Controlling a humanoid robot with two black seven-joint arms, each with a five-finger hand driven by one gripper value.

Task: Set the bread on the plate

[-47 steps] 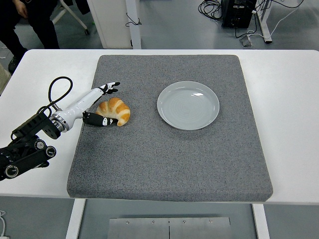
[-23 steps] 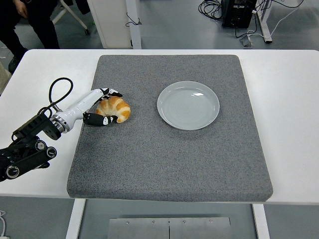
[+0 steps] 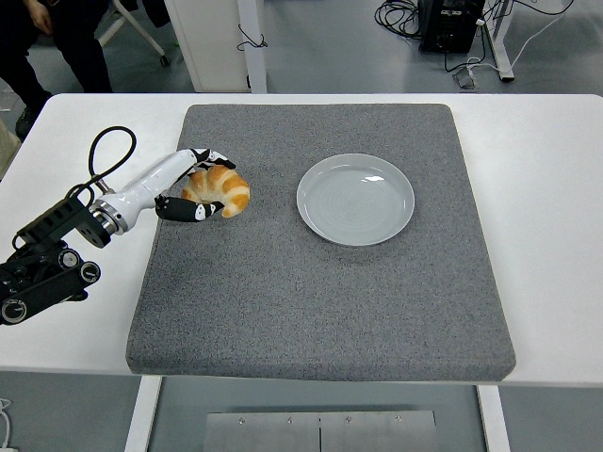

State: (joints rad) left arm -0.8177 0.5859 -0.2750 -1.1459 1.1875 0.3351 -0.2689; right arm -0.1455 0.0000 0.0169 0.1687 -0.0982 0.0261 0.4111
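This looks like a robotics lab. A plain white table carries a grey felt mat. Behind it, loose black cables trail over a grey floor.

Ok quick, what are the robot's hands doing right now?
Left hand: closed around the croissant.
Right hand: not in view.

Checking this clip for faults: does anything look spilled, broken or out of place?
Nothing stands out. The left hand has its fingers closed around the croissant just above the grey mat; the plate sits empty and intact to its right.
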